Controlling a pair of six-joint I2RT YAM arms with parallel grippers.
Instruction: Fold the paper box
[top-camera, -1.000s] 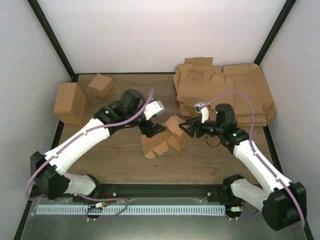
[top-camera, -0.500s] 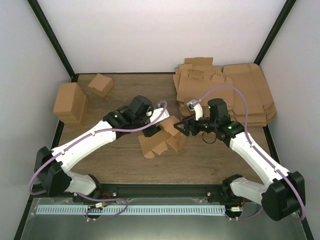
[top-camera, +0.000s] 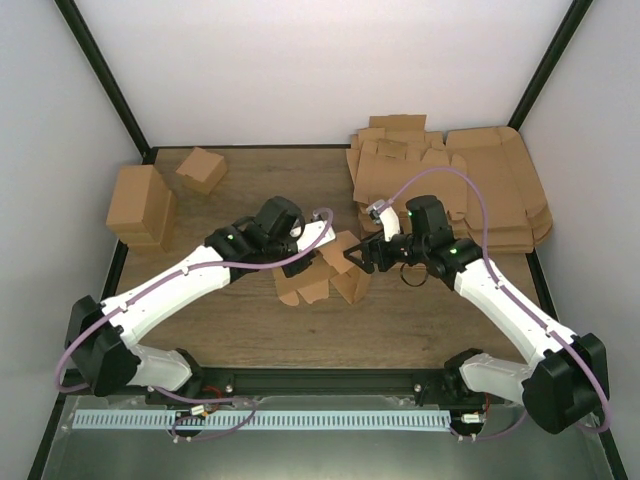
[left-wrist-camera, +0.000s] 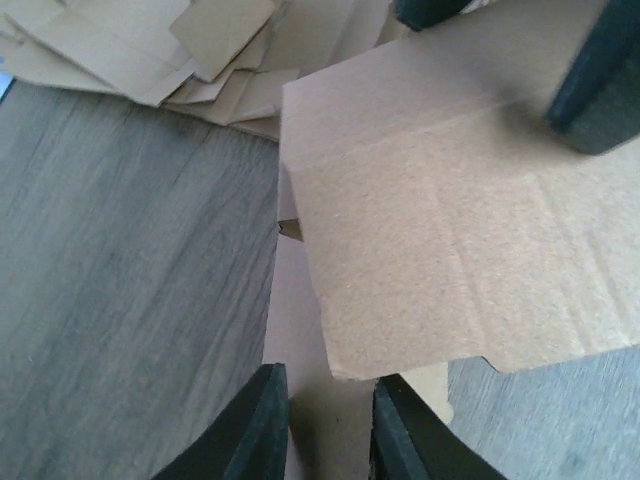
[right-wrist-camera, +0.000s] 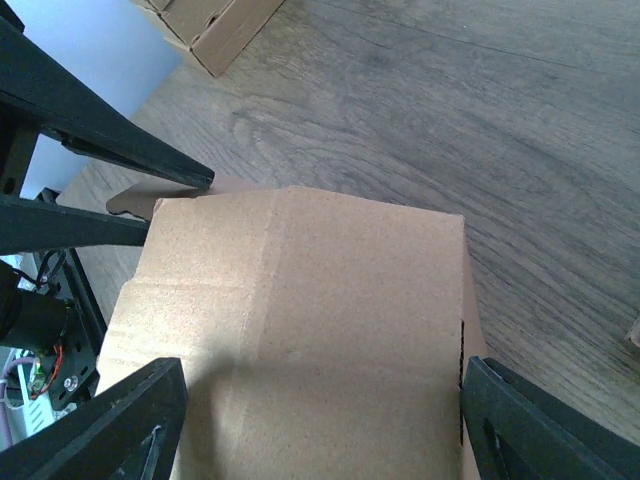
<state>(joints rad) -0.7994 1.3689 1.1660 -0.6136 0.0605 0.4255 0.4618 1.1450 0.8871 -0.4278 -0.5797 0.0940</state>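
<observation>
The paper box (top-camera: 330, 275) lies mid-table as partly folded brown cardboard with raised flaps. My left gripper (top-camera: 306, 262) is at its left side. In the left wrist view its fingers (left-wrist-camera: 262, 425) stand a narrow gap apart over a low flap, with the corner of a raised panel (left-wrist-camera: 450, 240) just above the gap. Whether they pinch cardboard is unclear. My right gripper (top-camera: 352, 256) is at the box's right side. In the right wrist view its fingers (right-wrist-camera: 540, 425) stand wide, one on each side of a creased panel (right-wrist-camera: 320, 330). The left fingers show at that panel's far edge.
A pile of flat cardboard sheets (top-camera: 450, 190) fills the back right corner. A tall brown box (top-camera: 140, 205) and a small cube-like box (top-camera: 202, 168) stand at the back left. A black rail (top-camera: 330, 380) runs along the near edge.
The left gripper came down onto the box's left side and its jaws narrowed a lot. The right arm moved left against the box and its jaws widened.
</observation>
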